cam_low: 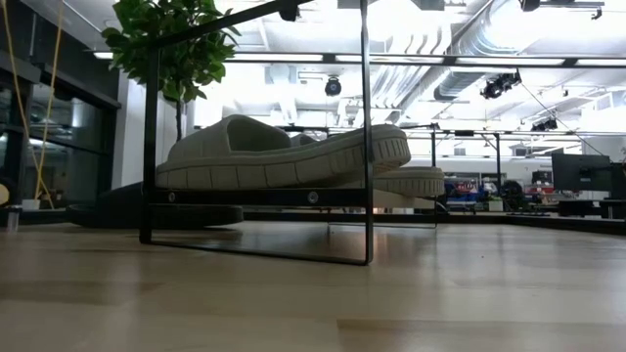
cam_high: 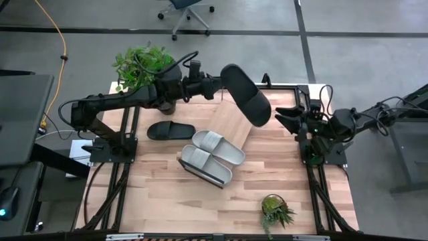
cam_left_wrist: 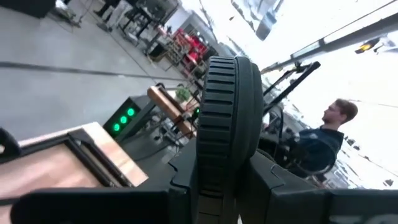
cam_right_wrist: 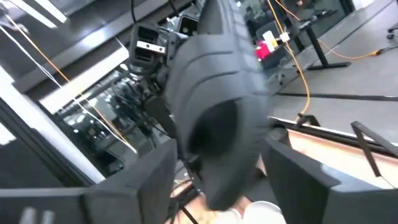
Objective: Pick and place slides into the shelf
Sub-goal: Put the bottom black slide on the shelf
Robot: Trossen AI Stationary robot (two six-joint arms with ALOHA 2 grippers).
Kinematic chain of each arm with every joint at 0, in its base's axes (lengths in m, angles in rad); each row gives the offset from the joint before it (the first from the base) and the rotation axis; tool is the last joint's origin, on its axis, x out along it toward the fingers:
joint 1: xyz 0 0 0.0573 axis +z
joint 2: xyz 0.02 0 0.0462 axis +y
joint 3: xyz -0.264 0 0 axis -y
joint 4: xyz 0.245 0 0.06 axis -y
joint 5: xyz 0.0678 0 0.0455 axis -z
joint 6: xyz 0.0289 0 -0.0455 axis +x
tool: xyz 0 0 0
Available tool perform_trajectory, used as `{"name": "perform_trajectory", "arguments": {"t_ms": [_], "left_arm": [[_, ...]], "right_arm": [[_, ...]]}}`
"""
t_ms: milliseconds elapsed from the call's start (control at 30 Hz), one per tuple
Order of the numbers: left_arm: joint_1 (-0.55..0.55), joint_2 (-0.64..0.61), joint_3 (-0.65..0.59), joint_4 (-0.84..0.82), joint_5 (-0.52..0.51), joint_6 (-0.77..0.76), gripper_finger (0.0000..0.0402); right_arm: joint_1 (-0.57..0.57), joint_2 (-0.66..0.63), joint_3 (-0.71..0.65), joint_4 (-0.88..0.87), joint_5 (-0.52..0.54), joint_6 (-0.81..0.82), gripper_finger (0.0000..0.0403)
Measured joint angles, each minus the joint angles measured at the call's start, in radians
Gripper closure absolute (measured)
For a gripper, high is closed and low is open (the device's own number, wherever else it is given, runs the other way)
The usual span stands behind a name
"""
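In the high view my left gripper [cam_high: 219, 82] is shut on a black slide [cam_high: 246, 95], held in the air over the far end of the shelf [cam_high: 234, 124]. Two grey-green slides [cam_high: 212, 155] lie side by side on the shelf plank, soles down. The low view shows them [cam_low: 284, 156] behind the wire frame [cam_low: 367, 147]. The second black slide [cam_high: 170, 130] lies flat on the table left of the shelf. My right gripper [cam_high: 281, 117] is open, just right of the held slide's free end. Whether it touches, I cannot tell. My left gripper pinches the black slide at one end [cam_left_wrist: 219, 177], one finger on each flat face of the sole; its ribbed side edge [cam_left_wrist: 227, 106] faces the wrist camera. The fingers come level from the table's left, along the slide. The slide is lifted clear and points toward my right gripper.
A large potted plant [cam_high: 144, 67] stands at the table's far left corner, under my left arm. A small potted plant [cam_high: 275, 211] stands near the near right corner. A person [cam_left_wrist: 317, 146] is in the room beyond the table. Bare tabletop lies near and right of the shelf.
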Motion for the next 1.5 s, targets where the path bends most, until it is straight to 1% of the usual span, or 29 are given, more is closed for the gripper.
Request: {"name": "perform_trajectory", "arguments": {"t_ms": [67,167,333,467,767,900,1133,1367,1500], "left_arm": [[0.0,0.001,0.0,0.024,-0.002,-0.002,0.0337],[-0.003,0.0,0.001,0.035,-0.023,-0.015,0.0337],[-0.003,0.0,0.0,0.031,-0.034,-0.023,0.0337],[-0.003,0.0,0.0,0.035,-0.05,-0.026,0.0337],[-0.018,0.001,0.0,0.09,-0.061,-0.034,0.0337],[-0.024,0.002,0.0,0.087,-0.053,-0.037,0.0337],[-0.025,0.002,0.0,0.077,-0.053,-0.042,0.0337],[-0.023,0.002,0.0,0.081,-0.053,-0.022,0.0337],[-0.023,0.0,0.0,0.077,-0.044,-0.014,0.0336]], "right_arm": [[0.0,0.0,-0.009,0.012,-0.003,0.001,0.0152],[0.0,0.019,-0.02,0.036,0.013,-0.001,0.0141],[0.0,0.064,-0.021,0.094,0.068,-0.066,0.014],[-0.001,0.097,-0.02,0.176,0.068,-0.118,0.0139],[-0.043,0.144,-0.02,0.19,0.036,-0.103,0.0144],[-0.067,0.152,-0.02,0.23,-0.007,-0.128,0.0175],[-0.087,0.154,-0.02,0.243,-0.043,-0.151,0.0262],[-0.087,0.154,-0.02,0.242,-0.038,-0.162,0.0339],[-0.08,0.154,-0.02,0.242,-0.002,-0.188,0.0373]]}}
